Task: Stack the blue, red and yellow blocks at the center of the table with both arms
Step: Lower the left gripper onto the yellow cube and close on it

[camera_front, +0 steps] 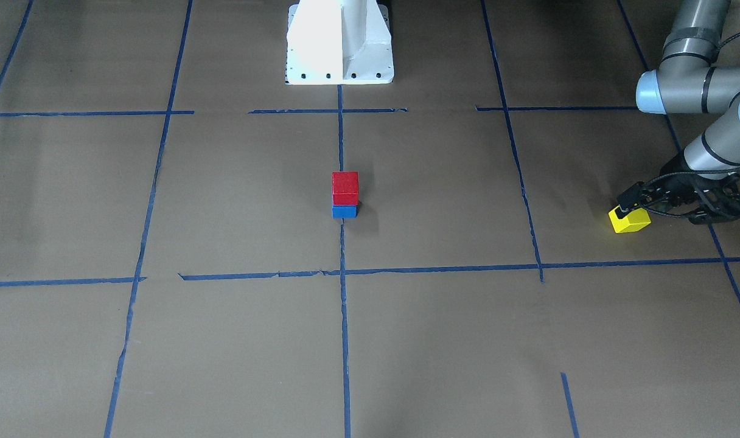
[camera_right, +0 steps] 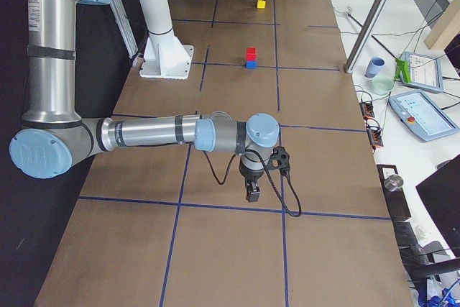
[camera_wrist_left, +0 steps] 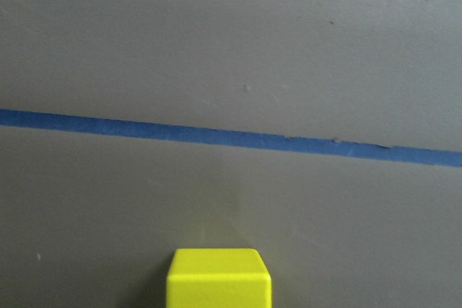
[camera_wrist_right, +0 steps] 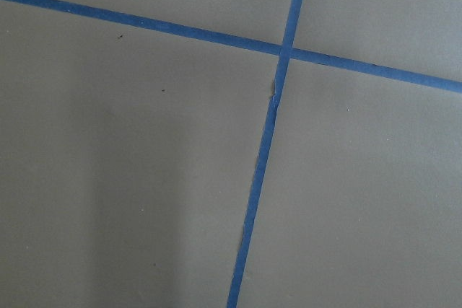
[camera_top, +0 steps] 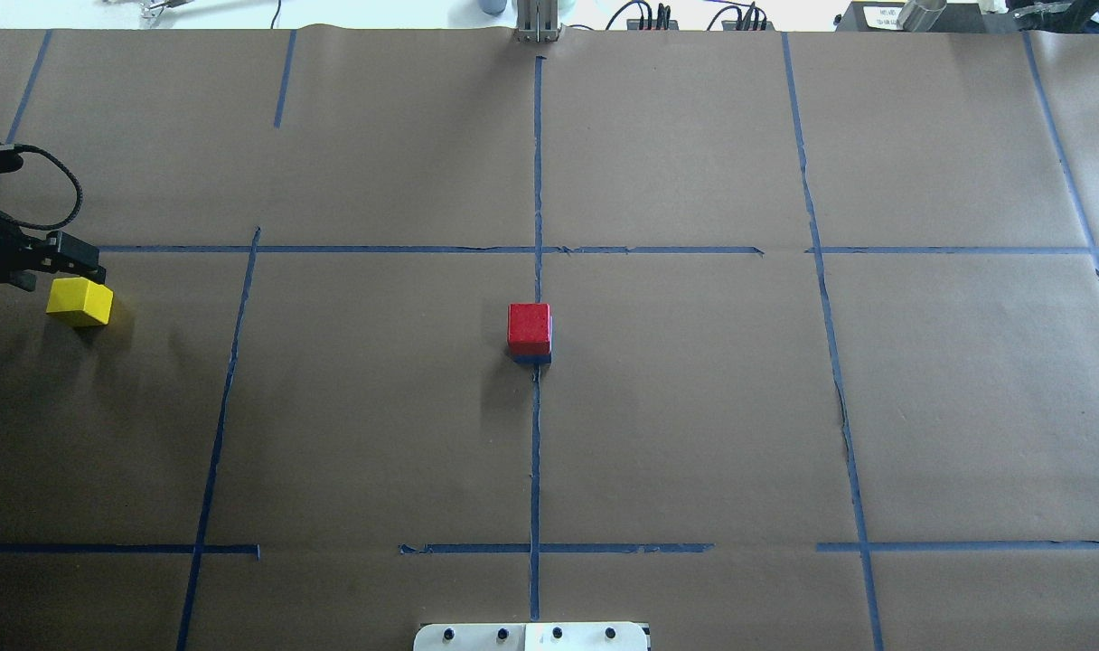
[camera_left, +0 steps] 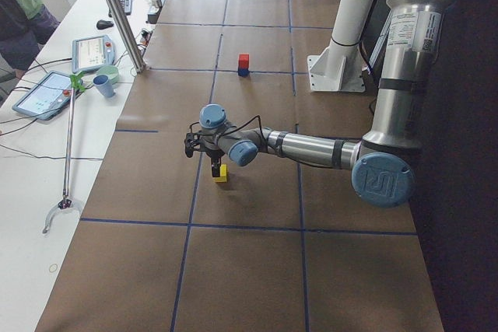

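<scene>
Quick status from my end. The yellow block (camera_front: 630,221) is sitting at the far right of the front-facing frame, just above the long horizontal tape line (camera_front: 589,266), and my left pincer (camera_front: 627,205) is hanging right on top of it. One dark finger is overlapping the block's upper left corner there. In the overhead view the same block is showing at the far left edge, with the pincer tips just above it in the frame.

The left wrist cam is putting the block's top dead centre at the bottom edge, so I'm reading it as lined up with the pincer. No finger is showing in that view though, and I honestly can't tell whether it's pinching the block or only straddling it. The block looks to be resting on the worktop (camera_front: 224,340).

It's a cube, so there's no long axis to worry about. What matters is where the stack is lying. The red block (camera_front: 345,187) is sitting on the blue block (camera_front: 344,212) at mid-frame, well apart from the yellow one and off to its left in the front-facing frame.

The left arm is clearly the nearer one. My right pincer (camera_right: 253,193) is pointing down over a bare tape crossing (camera_wrist_right: 284,50), well away from every block, and I can't tell how open it is from that angle.
</scene>
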### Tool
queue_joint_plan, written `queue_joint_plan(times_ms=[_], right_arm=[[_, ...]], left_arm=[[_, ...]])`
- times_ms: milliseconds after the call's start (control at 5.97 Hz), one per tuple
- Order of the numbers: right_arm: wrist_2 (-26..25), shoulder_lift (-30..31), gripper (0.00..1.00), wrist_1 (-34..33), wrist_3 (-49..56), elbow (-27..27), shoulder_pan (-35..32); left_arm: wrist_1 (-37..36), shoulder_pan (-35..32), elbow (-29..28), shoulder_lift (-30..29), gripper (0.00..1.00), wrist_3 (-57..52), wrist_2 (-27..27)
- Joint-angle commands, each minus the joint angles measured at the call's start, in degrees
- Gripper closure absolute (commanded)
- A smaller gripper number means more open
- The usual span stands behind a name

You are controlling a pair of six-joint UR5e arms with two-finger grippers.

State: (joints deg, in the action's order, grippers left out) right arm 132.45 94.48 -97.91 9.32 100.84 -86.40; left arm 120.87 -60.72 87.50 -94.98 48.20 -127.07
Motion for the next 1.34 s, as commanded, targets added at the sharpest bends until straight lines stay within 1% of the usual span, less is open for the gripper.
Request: queue_joint_plan(times_ms=[0, 168, 335, 503, 670, 838, 1006, 1173], right_arm=[[0.0, 0.0, 0.0, 0.0, 0.0, -0.03, 0.0], [0.0, 0.0, 0.0, 0.0, 0.0, -0.2, 0.0], [-0.09, 0.0, 0.0, 0.0, 0.0, -0.2, 0.09], [-0.09, 0.0, 0.0, 0.09, 0.09, -0.29, 0.09], [-0.09, 0.0, 0.0, 0.09, 0.09, -0.29, 0.09], [-0.09, 0.0, 0.0, 0.09, 0.09, -0.29, 0.09], [0.0, 0.0, 0.0, 0.0, 0.0, -0.29, 0.09], [0.0, 0.0, 0.0, 0.0, 0.0, -0.29, 0.09]], left_arm=[[0.06, 0.25, -1.27, -0.47, 0.0, -0.04, 0.95], [0.06, 0.34, -1.71, -0.56, 0.0, 0.05, 1.04], [0.24, 2.26, -2.06, -0.56, 0.0, 0.05, 1.39], [0.5, 3.58, -2.07, -0.65, 0.06, 0.57, 4.61], [0.5, 3.77, -1.98, -0.39, 0.93, 0.14, 4.9], [0.24, 3.77, -1.63, -0.47, 1.0, 0.05, 4.9], [0.07, 3.51, -1.1, -0.56, 1.0, 0.14, 4.82], [-1.59, 3.42, 1.42, -1.0, 1.0, 0.14, 4.73]])
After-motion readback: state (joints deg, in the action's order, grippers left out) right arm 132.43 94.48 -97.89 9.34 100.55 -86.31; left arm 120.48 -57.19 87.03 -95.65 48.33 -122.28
